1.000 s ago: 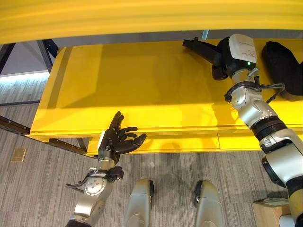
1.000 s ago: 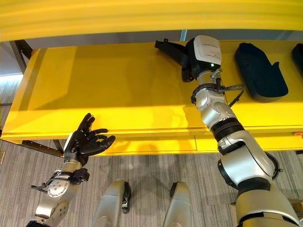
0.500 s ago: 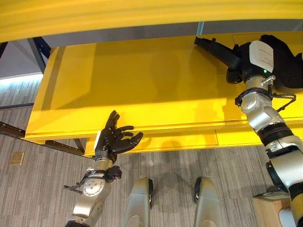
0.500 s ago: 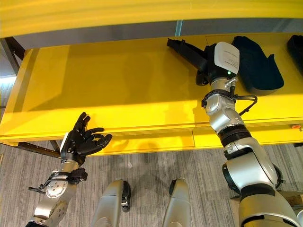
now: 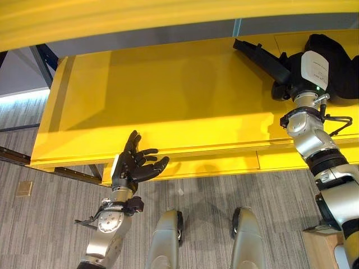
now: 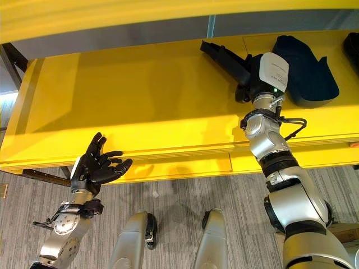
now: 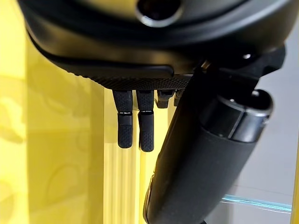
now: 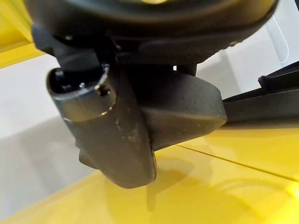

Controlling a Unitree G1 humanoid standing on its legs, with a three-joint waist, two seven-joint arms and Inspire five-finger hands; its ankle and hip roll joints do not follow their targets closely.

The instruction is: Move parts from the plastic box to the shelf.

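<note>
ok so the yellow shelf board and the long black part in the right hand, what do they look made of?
Yellow shelf board: probably painted sheet metal, since it looks smooth and glossy with soft reflections and has a folded front lip. Long black part, held over the shelf by the right hand: likely moulded plastic, matte black with crisp formed edges, though rubber cannot be ruled out.

A yellow shelf spans the view, its broad board bare across the left and middle. Toward its right end, near the back edge, a long black part is held at a slant by the right hand. Just beside it, further right, rests a bulkier black part. Grey carpeted floor runs below the front edge.
</note>
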